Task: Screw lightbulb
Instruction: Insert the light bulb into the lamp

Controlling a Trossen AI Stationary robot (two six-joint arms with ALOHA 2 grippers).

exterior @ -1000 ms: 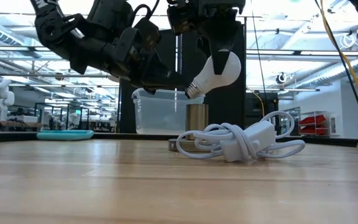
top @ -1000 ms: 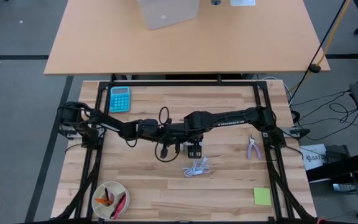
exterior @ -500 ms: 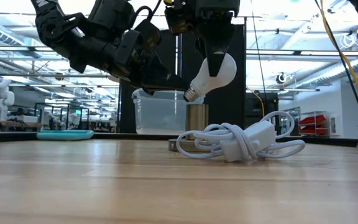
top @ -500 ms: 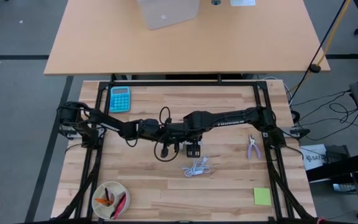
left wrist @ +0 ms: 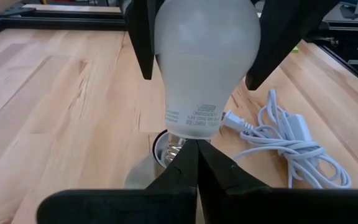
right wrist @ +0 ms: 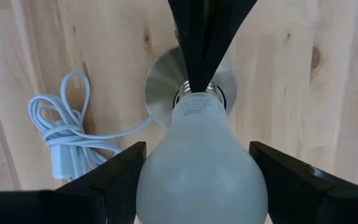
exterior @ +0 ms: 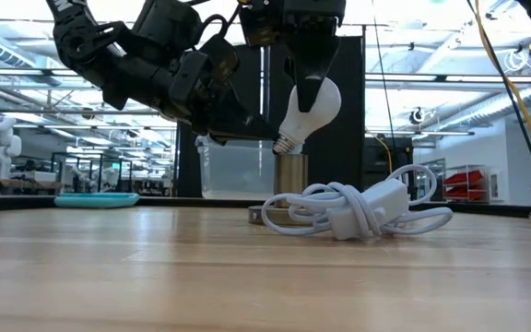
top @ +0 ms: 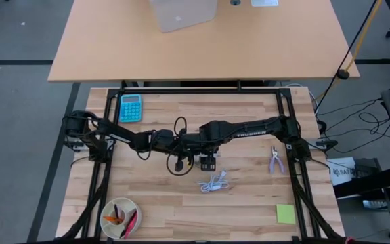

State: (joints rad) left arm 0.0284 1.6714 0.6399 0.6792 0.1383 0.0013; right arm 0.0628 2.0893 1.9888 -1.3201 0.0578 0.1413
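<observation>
Now the right gripper (exterior: 307, 78) has its fingers clamped on the globe of the lightbulb (exterior: 308, 111), base pointing down, just above the metal socket disc (right wrist: 190, 88). The left gripper (left wrist: 196, 163), fingers pressed together, touches the bulb's screw base. The white coiled cable (exterior: 358, 210) lies just beside the socket on the table (exterior: 155, 267).

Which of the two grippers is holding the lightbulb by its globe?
The right gripper: its fingers flank the lightbulb. The left gripper is shut, its tip at the bulb's screw base.
</observation>
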